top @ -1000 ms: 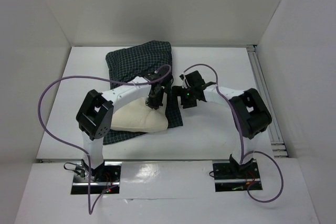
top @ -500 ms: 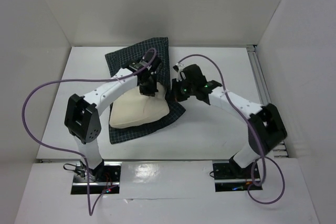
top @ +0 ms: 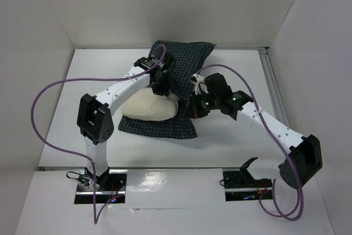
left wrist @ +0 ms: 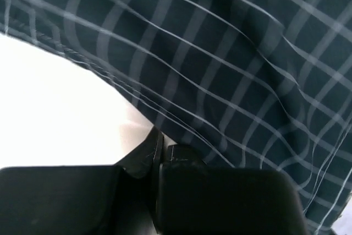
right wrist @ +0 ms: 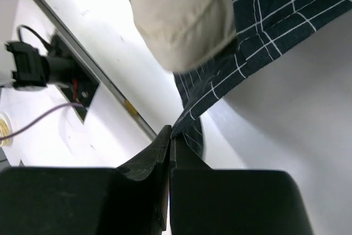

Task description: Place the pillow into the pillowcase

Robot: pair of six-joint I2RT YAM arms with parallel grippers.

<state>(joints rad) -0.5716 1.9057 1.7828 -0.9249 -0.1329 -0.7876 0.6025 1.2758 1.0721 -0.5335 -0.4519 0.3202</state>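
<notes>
The navy checked pillowcase (top: 187, 54) lies mid-table, its upper layer raised toward the back wall and its lower layer (top: 159, 128) flat on the table. On top of it rests the cream pillow (top: 147, 106), nearly all of it showing. My left gripper (top: 160, 85) is shut on the cream pillow's edge; in the left wrist view the checked fabric (left wrist: 231, 64) fills the upper right and the pale pillow runs into the closed jaws (left wrist: 163, 149). My right gripper (top: 195, 109) is shut on a lower corner of the pillowcase (right wrist: 264, 15), pinched at the tips (right wrist: 171, 134), with the pillow (right wrist: 187, 20) just beyond.
White walls close in the table at the back and both sides. A metal rail (top: 276, 94) runs along the right edge. Purple cables (top: 52, 94) loop off both arms. The left arm's base plate (right wrist: 52, 67) shows in the right wrist view.
My right gripper has shut on the pillowcase's lower corner. The left gripper carried the pillow's edge up and back. The right arm rose, its elbow swinging out to the right.
</notes>
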